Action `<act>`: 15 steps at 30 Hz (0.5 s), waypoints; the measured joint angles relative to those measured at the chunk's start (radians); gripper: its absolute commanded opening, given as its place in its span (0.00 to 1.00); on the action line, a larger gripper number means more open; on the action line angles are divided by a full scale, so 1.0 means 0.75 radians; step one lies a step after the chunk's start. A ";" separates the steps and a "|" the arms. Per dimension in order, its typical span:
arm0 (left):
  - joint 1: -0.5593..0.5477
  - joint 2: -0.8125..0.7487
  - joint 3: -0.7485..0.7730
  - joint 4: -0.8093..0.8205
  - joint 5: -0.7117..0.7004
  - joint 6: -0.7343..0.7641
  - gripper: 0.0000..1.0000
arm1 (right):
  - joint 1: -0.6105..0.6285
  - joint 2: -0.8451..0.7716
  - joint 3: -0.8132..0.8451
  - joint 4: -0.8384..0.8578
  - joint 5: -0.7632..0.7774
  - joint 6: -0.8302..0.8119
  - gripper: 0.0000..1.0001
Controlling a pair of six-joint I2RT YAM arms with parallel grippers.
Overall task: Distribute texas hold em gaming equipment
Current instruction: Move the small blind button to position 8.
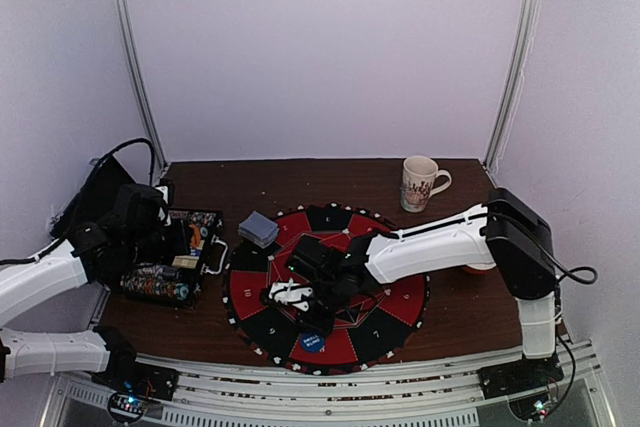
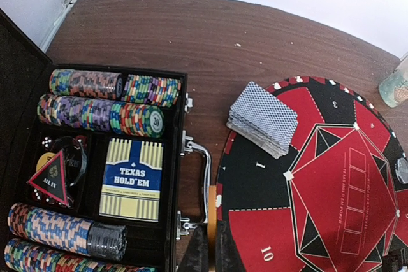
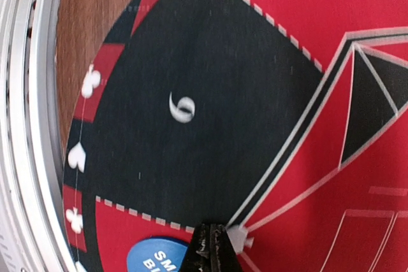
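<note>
the right gripper (image 3: pixel 211 246) is pinched shut with nothing in it, its tips over the round red-and-black mat (image 3: pixel 210 62) at the corner of the black wedge marked 9, just beside the blue small blind button (image 3: pixel 153 257). the left gripper (image 2: pixel 208 251) is closed on a thin orange piece, between the mat and the open case (image 2: pixel 167 176) of poker chips (image 2: pixel 102 116). the deck of cards (image 2: pixel 263 118) lies across the mat's rim.

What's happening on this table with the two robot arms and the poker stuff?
Two arms are laying out a hold'em set. The right gripper, shut and empty, hangs over the round mat beside the blue small blind button. The left gripper, shut on a thin orange piece, hovers by the open case of chips. The card deck sits at the mat's edge.
</note>
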 measured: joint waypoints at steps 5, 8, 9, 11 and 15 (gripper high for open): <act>0.001 0.023 -0.017 0.053 0.094 0.007 0.00 | 0.004 -0.113 -0.166 0.027 0.006 0.043 0.00; 0.001 0.042 -0.050 0.104 0.166 0.006 0.00 | 0.007 -0.167 -0.229 0.022 0.019 0.065 0.00; 0.000 0.049 -0.064 0.122 0.196 0.005 0.00 | 0.007 -0.179 -0.240 0.010 0.023 0.075 0.00; -0.005 0.071 -0.093 0.161 0.255 -0.002 0.00 | 0.006 -0.203 -0.258 -0.013 0.038 0.090 0.00; -0.014 0.189 -0.171 0.337 0.430 -0.022 0.00 | -0.011 -0.245 -0.281 -0.039 0.055 0.134 0.00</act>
